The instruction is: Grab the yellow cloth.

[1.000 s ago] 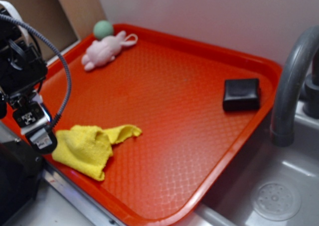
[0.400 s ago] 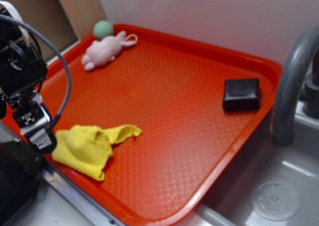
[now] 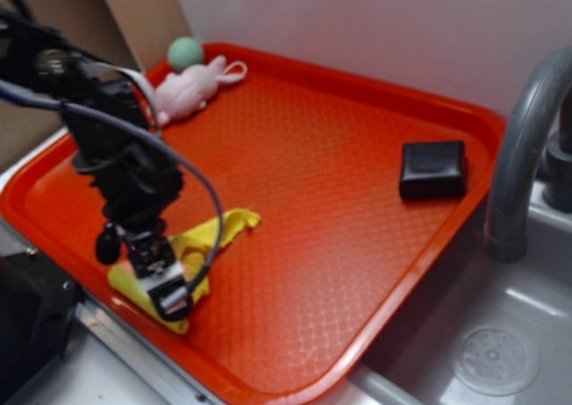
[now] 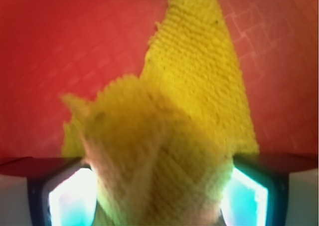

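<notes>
A red tray (image 3: 357, 244) with a diamond-textured floor sits beside a grey sink (image 3: 500, 333), its curved faucet (image 3: 518, 155) at 3 o'clock and a pale wall behind. At the tray's 7 o'clock corner lies one yellow cloth (image 3: 223, 228), a tail of it reaching toward the tray's middle. The one black arm (image 3: 116, 155) reaches down from 9 o'clock, wrist bent steeply, gripper (image 3: 165, 289) planted on the cloth. In the wrist view the fingers (image 4: 254, 193) stand spread with a raised fold of cloth (image 4: 164, 151) between them. Farther off: one black block (image 3: 433, 169) at 2 o'clock, one pink plush bunny (image 3: 192, 88) and one green ball (image 3: 185, 53) at 11 o'clock.
</notes>
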You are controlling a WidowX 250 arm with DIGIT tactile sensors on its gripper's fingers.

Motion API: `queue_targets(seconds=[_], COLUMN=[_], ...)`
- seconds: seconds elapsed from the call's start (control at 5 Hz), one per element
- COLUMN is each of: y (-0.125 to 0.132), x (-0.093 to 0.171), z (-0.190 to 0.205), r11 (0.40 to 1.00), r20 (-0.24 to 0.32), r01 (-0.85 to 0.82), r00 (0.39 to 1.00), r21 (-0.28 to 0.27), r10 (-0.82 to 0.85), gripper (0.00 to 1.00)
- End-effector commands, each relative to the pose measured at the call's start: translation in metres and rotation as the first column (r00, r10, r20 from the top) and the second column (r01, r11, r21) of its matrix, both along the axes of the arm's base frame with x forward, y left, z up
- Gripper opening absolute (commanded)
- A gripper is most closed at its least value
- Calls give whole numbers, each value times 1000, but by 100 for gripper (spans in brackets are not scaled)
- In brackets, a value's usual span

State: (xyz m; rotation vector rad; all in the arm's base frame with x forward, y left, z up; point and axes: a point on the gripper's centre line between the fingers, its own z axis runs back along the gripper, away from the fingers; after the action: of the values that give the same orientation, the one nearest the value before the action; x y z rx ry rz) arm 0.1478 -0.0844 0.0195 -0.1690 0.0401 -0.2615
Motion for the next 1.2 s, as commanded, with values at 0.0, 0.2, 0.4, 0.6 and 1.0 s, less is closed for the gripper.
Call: queue_targets(seconds=[0.0,0.2,0.4,0.6,1.0], y=[-1,14,41,72,86], x=[-5,-7,-7,-2,47], z=[-4,16,42,79,164], r11=[996,991,979,946,888], r20=[22,79,122,92,102], r01=[13,-17,-107,-280,-440], r00=[1000,996,984,950,885], r21=[-91,-134,-173,-162,-133], r10=[-11,28,129,297,454], gripper=[0,0,0,0,0])
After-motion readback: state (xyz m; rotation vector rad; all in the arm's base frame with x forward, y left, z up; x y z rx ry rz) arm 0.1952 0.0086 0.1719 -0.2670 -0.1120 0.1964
